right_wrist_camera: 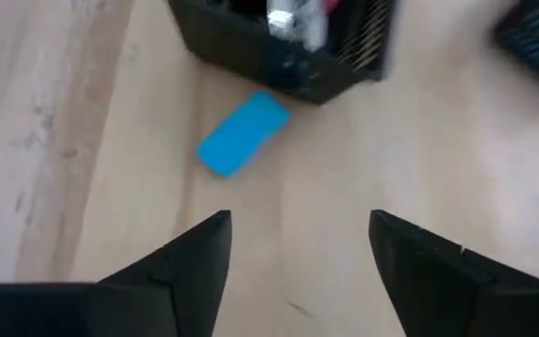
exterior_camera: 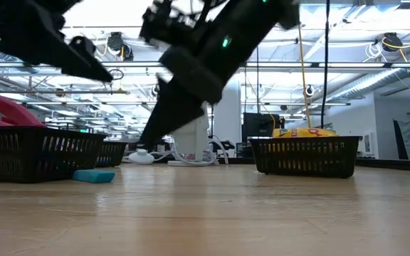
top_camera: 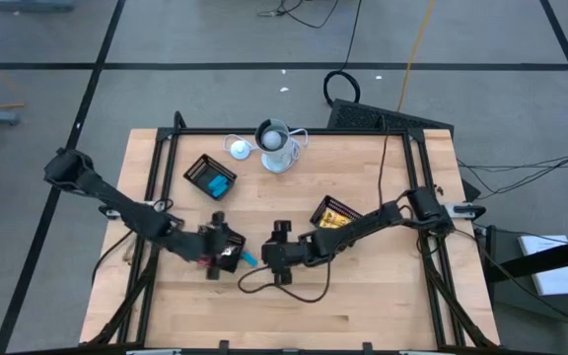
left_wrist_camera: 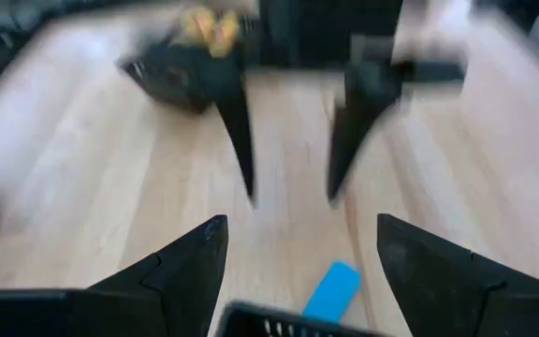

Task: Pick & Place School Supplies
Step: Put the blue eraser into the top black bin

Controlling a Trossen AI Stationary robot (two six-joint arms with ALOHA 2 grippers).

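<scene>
Right wrist view gives the clearest look: the light-blue rectangular block lies flat on the wooden bench, loose, just beside a black mesh basket. The right gripper hangs near it with fingers spread, holding nothing. From overhead the block sits between both grippers, the left gripper spread too. The low view shows yellow pieces in the farther basket.

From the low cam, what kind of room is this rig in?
Likely an industrial lab or workshop, not a classroom. Bare ceiling trusses and ducting run overhead, cables trail across a grey tiled floor, and the wooden table sits in a black frame with two robot arms mounted on it.
</scene>
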